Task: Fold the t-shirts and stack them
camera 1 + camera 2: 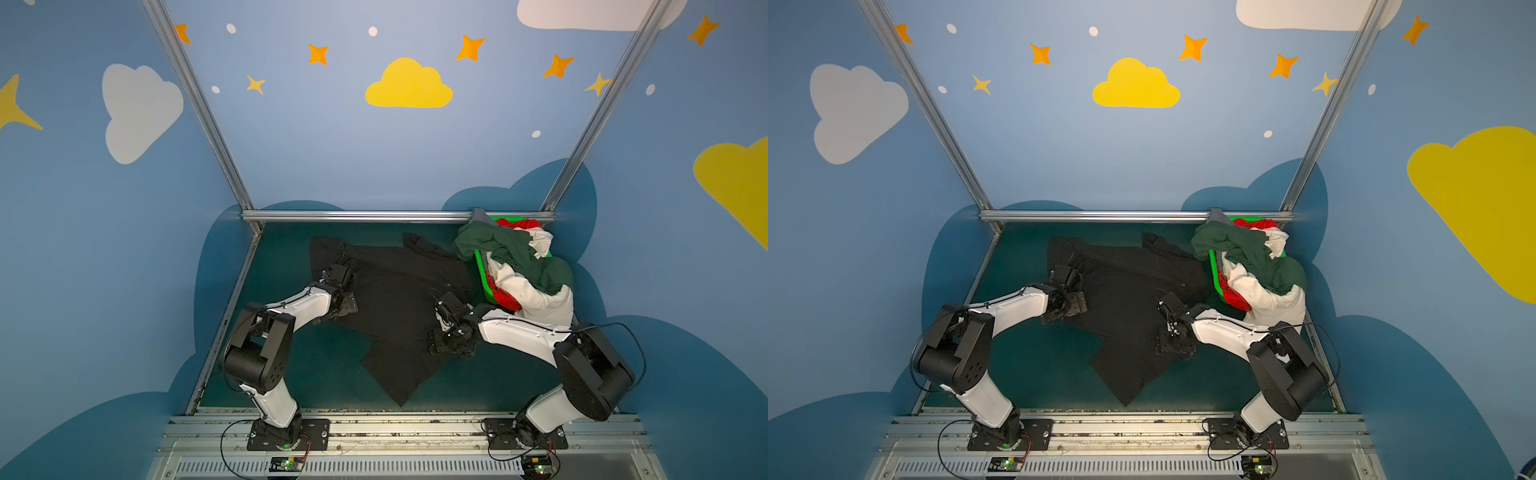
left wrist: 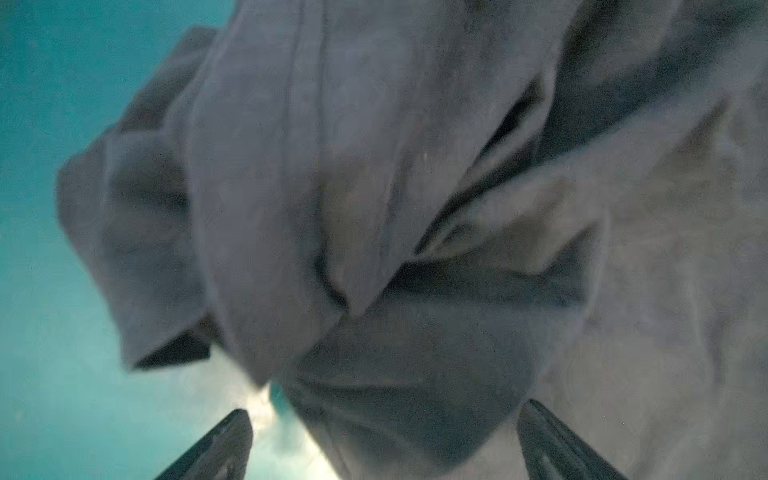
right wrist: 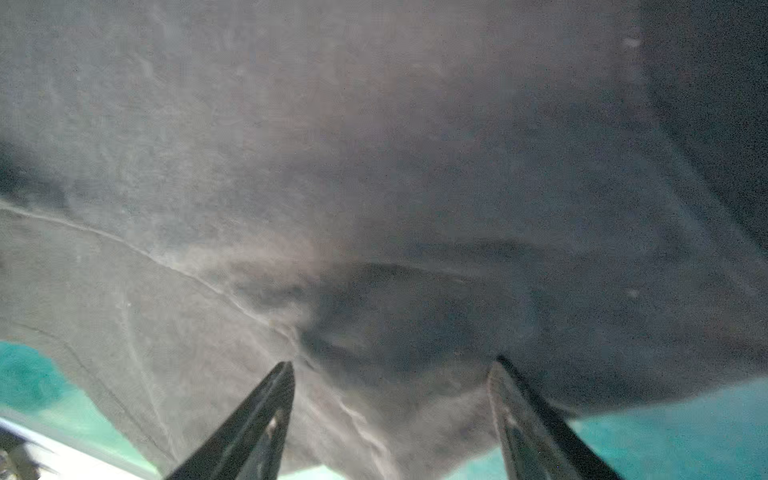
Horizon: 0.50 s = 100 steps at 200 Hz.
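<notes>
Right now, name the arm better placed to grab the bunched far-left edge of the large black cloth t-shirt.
Left. The left tool, open, hangs over the crumpled folds at that edge of the black cloth t-shirt; the right tool, also open, sits over smooth cloth on its near right side.

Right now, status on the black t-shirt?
Left gripper, right gripper open, nothing held. Black t-shirt spread on table, unfolded. Other shirts heaped in green basket, aside.

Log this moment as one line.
black t-shirt: spread crumpled | left gripper: open above it | right gripper: open above it | other t-shirts: heaped in green basket
</notes>
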Tool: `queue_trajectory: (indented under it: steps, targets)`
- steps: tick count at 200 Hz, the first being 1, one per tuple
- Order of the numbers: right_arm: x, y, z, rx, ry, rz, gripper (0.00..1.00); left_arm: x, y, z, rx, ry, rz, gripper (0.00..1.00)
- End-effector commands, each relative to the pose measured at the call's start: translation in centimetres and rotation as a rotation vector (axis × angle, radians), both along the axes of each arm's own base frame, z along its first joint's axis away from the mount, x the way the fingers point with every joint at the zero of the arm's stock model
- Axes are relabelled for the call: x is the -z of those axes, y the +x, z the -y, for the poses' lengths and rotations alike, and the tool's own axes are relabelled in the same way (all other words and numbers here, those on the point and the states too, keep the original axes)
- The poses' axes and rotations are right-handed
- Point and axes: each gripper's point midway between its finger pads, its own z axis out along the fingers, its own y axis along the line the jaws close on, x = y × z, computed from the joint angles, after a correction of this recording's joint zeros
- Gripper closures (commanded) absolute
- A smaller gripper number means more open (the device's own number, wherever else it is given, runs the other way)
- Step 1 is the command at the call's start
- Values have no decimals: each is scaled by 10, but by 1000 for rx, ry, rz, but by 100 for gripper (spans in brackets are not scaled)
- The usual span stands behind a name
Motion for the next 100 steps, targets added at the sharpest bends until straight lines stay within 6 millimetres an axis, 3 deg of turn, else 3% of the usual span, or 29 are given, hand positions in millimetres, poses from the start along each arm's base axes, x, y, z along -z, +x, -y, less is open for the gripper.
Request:
queue_trajectory:
  steps: [1, 75, 100]
  targets:
    - [16, -7, -3, -7, -41, -45, 35, 1, 6, -5, -8, 17, -13, 2]
    - [29, 4, 0, -6, -105, -53, 100, -23, 1, -9, 2, -14, 36, 5]
    - [29, 8, 6, -1, -125, -53, 100, -34, -6, -7, -2, -58, 64, 5]
